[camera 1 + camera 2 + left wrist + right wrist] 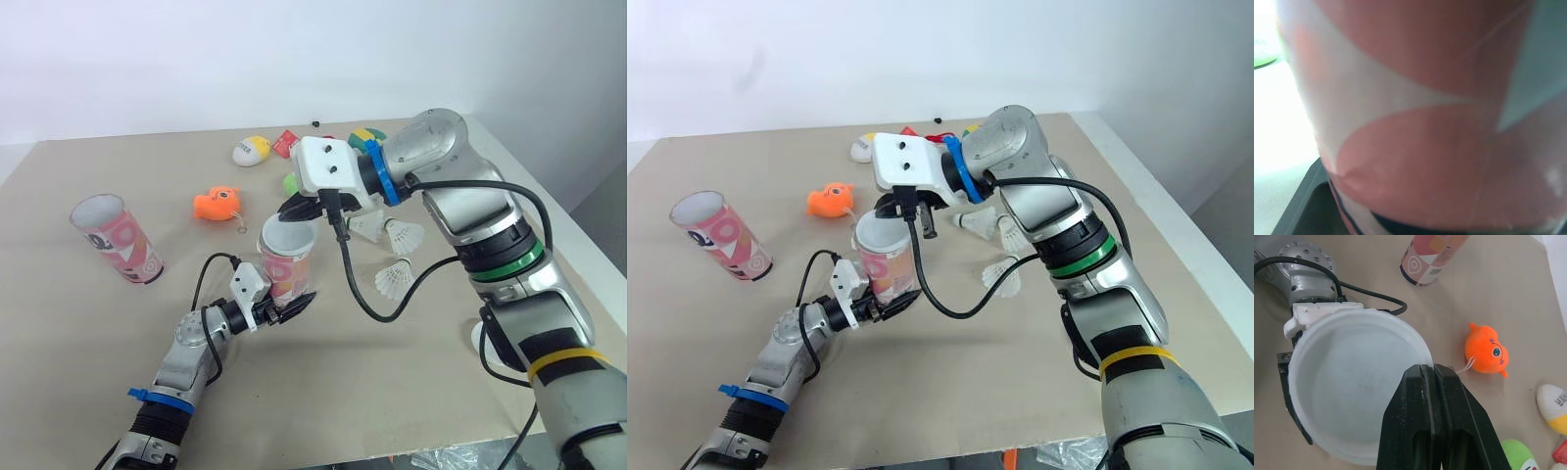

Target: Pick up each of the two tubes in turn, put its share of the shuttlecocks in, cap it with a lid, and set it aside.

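Lowest in the head views, the left claw (286, 307) is clenched around the base of a pink-and-white patterned tube (288, 260), one black finger showing at each side of its foot. The left wrist view looks straight onto this tube's pink and white wall at very close range. The tube stands upright with its mouth up, its base down by the surface (392, 392); whether it touches there cannot be told. The right claw (1428, 368) hangs directly above its mouth. This claw's two black fingers (1410, 411) are pressed flat against each other, with their tips at the white rim on the side away from the left arm. Whether something thin is caught between them cannot be told. Nor is it clear from above whether the pale round face inside the rim is a lid or the tube's open interior. Just beyond the tube, under the right forearm, three white shuttlecocks (396, 278) lie near one another on the surface. An orange plush fish (217, 203) lies beside the tube on the robot's left and a little farther back. The second tube (118, 238), with the same pattern and its mouth open, stands well apart on the far left. At the back of the surface lie a white-and-yellow plush toy (251, 150), a small red item (285, 143) and a green toy (1518, 456).
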